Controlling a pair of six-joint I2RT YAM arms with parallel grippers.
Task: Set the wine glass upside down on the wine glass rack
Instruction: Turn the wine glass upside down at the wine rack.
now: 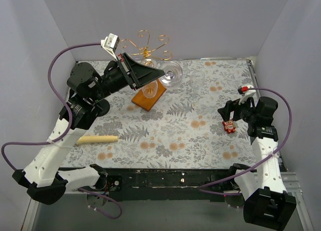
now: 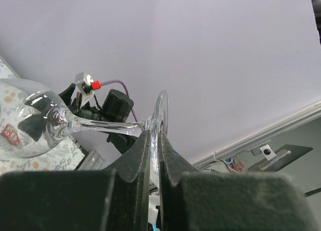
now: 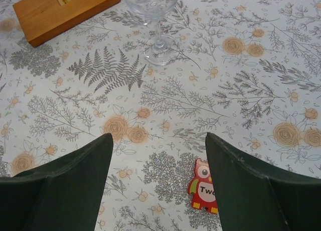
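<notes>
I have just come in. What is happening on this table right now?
The left pincer is shut on the foot of a wine glass, holding it up in the air close to the wine glass rack; the glass is not hung yet. The right pincer is open and empty above the table, near a small red owl card. A second glass stands upright on the table.

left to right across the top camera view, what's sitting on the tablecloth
cream wooden stick → wine glass rack on its wooden base → upright glass → red owl toy. The raised wine glass overlaps the rack, so it is left out.
</notes>
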